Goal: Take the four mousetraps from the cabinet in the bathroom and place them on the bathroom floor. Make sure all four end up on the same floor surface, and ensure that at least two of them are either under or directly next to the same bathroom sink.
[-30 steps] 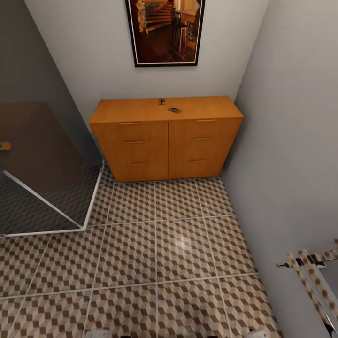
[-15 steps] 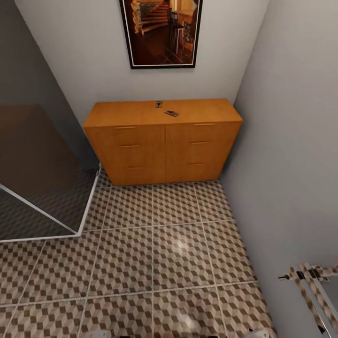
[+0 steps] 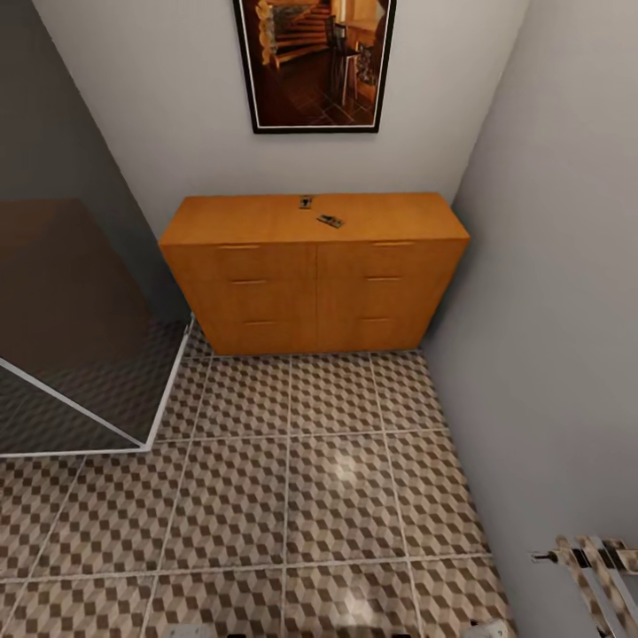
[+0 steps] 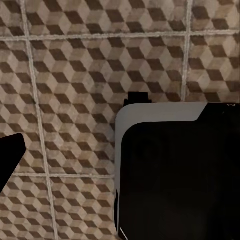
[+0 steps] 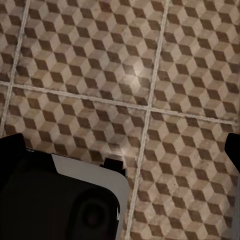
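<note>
Both wrist cameras face down at bathroom floor [image 3: 337, 478]; end effector spread cannot be told. Two mousetraps [image 3: 330, 221] lie on cabinet [image 3: 315, 275] top, near rear edge, mid-width.

Both arms hang low at my sides, wrists turned straight down. On the right gripper [image 5: 122, 150] I see a dark fingertip [image 5: 11, 147] at one edge of its wrist view and another at the opposite edge, so its jaws stand wide apart with nothing between them. On the left gripper [image 4: 120, 157] one dark fingertip [image 4: 8, 159] shows; its partner is lost against my black, white-rimmed base [image 4: 175, 175], so I can't judge the spread. The base [image 5: 60, 200] also sits beneath the right wrist.
</note>
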